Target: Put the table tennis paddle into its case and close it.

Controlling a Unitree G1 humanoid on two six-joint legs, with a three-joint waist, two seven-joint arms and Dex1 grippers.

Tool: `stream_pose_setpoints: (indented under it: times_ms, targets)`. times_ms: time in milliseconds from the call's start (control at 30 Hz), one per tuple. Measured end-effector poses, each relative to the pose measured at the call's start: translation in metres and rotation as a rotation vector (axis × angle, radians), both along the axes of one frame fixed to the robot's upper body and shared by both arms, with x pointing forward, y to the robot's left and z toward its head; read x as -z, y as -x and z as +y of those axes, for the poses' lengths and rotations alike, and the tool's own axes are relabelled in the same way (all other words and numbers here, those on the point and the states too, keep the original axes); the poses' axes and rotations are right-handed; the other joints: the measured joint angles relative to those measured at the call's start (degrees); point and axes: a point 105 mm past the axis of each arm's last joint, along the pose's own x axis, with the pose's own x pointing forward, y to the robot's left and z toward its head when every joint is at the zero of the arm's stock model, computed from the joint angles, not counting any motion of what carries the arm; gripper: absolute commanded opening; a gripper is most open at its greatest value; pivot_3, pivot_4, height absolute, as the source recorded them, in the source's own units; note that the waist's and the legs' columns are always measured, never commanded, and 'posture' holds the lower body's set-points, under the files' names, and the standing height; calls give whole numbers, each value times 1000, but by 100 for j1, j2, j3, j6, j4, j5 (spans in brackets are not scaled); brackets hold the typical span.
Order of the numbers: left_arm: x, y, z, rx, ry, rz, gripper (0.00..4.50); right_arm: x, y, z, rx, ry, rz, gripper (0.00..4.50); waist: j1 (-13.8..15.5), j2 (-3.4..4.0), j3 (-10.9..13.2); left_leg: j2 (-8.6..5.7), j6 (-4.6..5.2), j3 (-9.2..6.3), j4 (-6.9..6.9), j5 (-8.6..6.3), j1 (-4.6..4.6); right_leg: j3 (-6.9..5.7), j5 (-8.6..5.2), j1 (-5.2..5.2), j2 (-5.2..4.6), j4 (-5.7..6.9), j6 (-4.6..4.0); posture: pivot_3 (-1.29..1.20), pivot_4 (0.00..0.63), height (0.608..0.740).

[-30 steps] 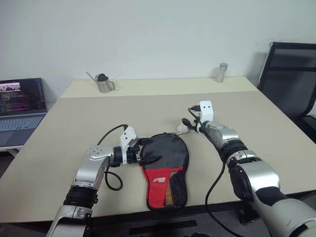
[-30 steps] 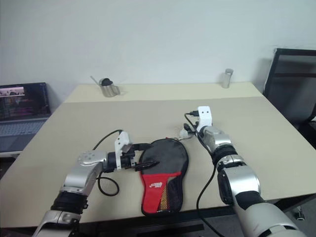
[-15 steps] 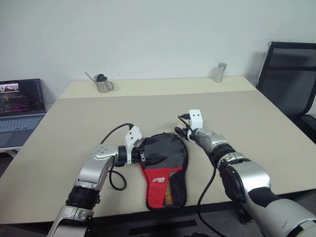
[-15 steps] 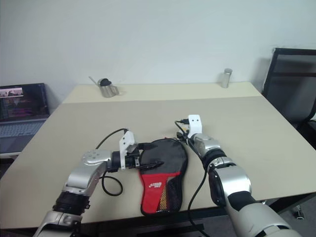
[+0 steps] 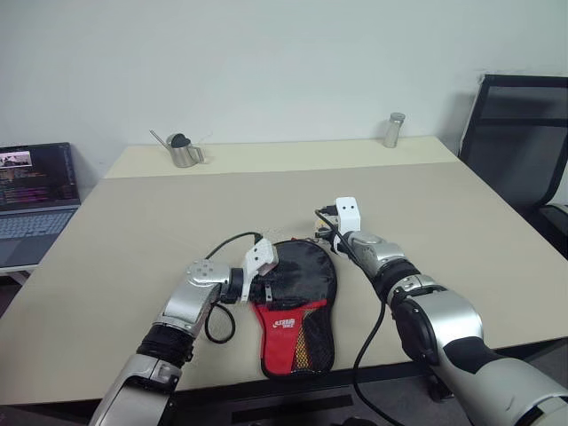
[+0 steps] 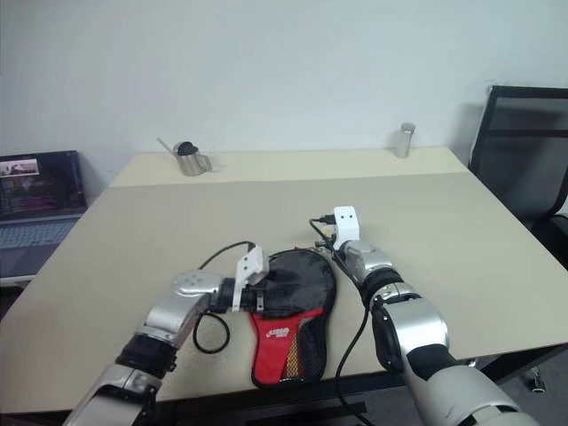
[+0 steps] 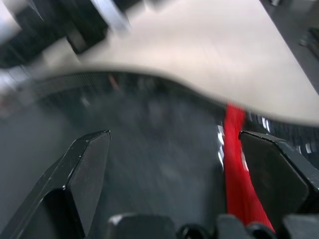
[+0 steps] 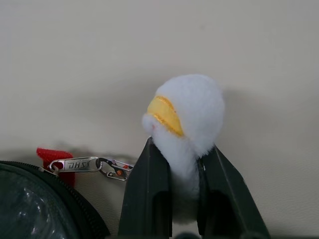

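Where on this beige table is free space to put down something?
Free: the beige table right of the right arm, and the strip between the small metal pitcher and metal shaker. Crowded: around the black-and-red fabric case, where both arms meet.

I see an office or lab room: a large beige tabletop (image 5: 177,204) against a plain white wall (image 5: 266,62), an open laptop (image 5: 35,186) on my left, a black mesh office chair (image 5: 519,133) on my right

Black-and-red case (image 5: 295,306) – flat on table, paddle unseen
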Motion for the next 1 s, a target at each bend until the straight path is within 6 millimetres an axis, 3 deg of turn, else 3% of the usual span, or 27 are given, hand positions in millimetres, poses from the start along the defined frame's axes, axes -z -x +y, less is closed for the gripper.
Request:
stream_pose_setpoints:
  times_ms: [300,600,733,833,1000]
  targets:
    - [4,-8,-4,34,-5,-56,4500,-16,-2,-3,-37,-10,-58,190,15,2,-2,-4,0,-1,3,0,5,0,-1,6,-3,3,3,0,150,740]
    - [8,-12,-12,47,6,-53,4500,-4,5,-49,45,91,-113,190,109,17,-13,-15,4,-3,15,2,7,-1,1,16,-14,3,8,0,150,740]
    - [10,-12,-15,53,6,-47,4500,11,25,-74,68,147,-99,190,174,27,-19,-15,3,-4,13,2,5,-4,1,16,-13,-2,8,0,150,740]
    - [11,-14,-18,58,3,-44,4500,9,44,-90,86,166,-98,190,202,43,-30,-16,3,-7,14,2,5,-7,0,18,-13,-4,9,0,150,740]
    - [13,-16,-22,65,3,-38,4500,9,91,-107,57,182,-42,189,252,68,-46,-17,3,-12,19,2,6,-13,0,22,-14,-6,10,0,150,740]
